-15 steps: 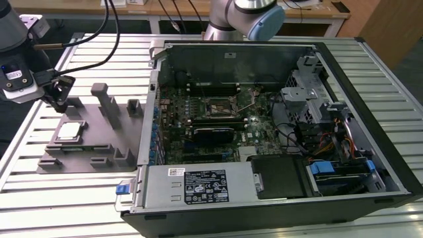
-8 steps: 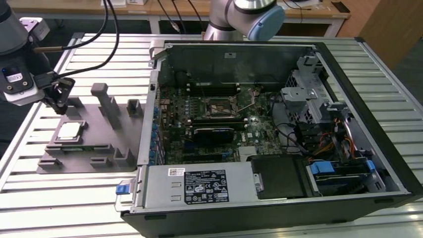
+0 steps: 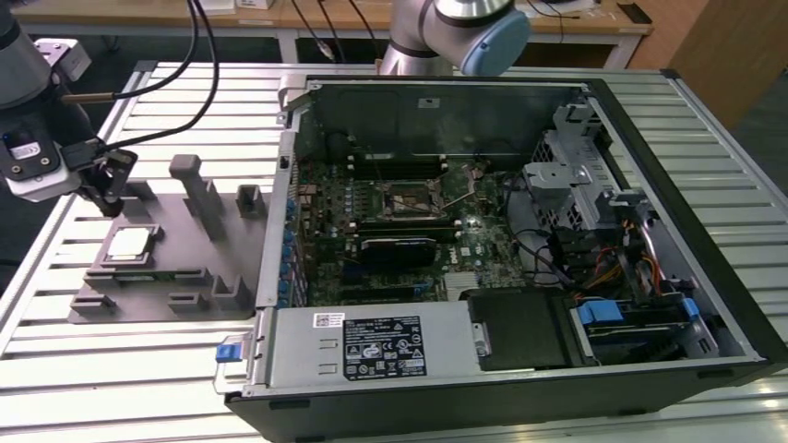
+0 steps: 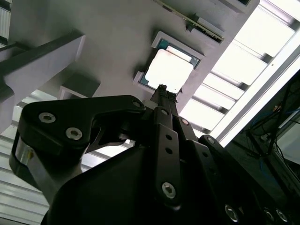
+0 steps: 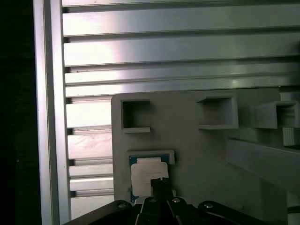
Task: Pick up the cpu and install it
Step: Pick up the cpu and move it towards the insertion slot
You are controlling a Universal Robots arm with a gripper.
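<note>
Cpu [image 3: 129, 244] is seen lying flat in a recess of the grey fixture plate [image 3: 175, 257], which is set on the slatted tabletop [image 3: 124, 365] at the exterior view's left of the open computer case [image 3: 369, 408]. The gripper [image 3: 101, 191] is held just over the plate beside the cpu. In the second wrist view its fingers [image 4: 165, 123] are pressed together with nothing between them. They do not touch the cpu.

I've got the slatted metal bench [image 3: 111, 378] carrying two things: a grey holder plate [image 3: 179, 254] towards the exterior view's left, the open computer case [image 3: 468, 111] just beside it.
</note>
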